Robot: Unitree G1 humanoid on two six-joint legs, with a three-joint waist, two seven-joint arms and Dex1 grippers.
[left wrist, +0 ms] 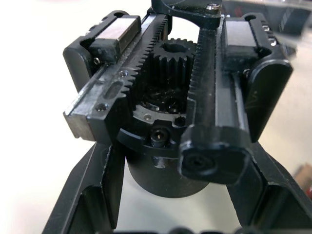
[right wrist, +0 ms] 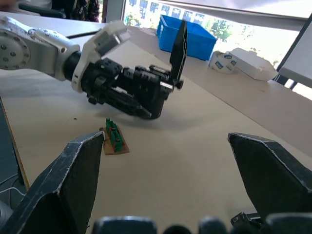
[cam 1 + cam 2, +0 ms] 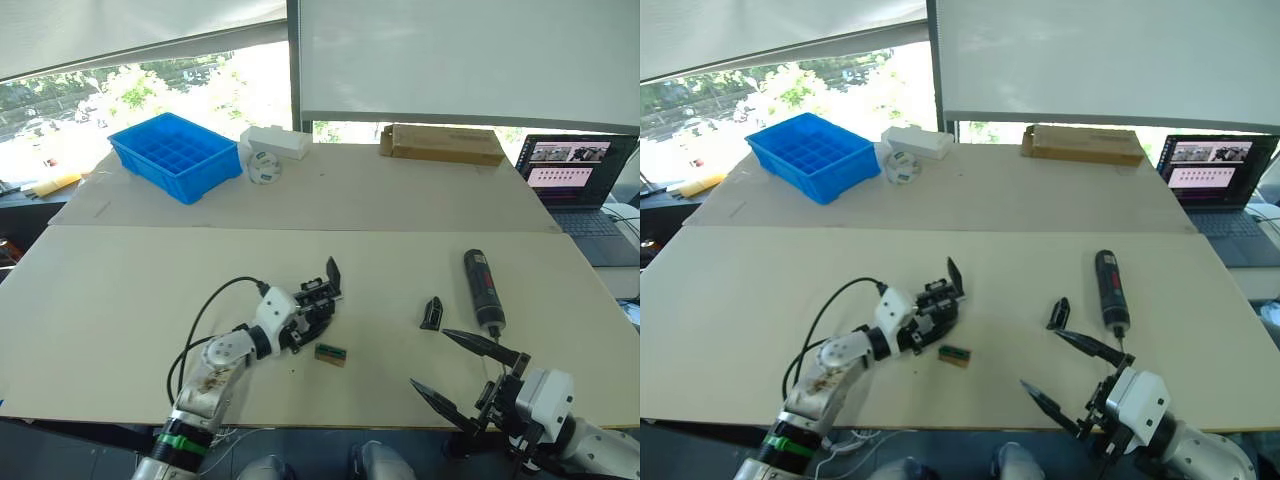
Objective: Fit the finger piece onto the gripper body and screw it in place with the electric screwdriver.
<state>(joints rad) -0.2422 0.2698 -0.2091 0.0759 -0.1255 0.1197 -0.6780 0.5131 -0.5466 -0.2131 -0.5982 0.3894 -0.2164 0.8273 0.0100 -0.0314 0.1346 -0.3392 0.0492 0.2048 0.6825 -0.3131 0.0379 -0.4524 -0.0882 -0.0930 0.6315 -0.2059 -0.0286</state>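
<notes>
Left gripper (image 3: 312, 322) is reaching forward over the table (image 3: 130, 290), forearm angled low toward the middle, its two fingers closing around the gripper body (image 3: 320, 295), which is showing its gear and toothed racks in the left wrist view with its pointed finger standing upright. Just beside it, a small green-brown block (image 3: 331, 353) is lying on the table. Right gripper (image 3: 466, 372) is hovering near the table's front edge with jaws spread wide and holding nothing. Beyond it, the finger piece (image 3: 431, 313) is lying beside the electric screwdriver (image 3: 482, 289), apart from it.
</notes>
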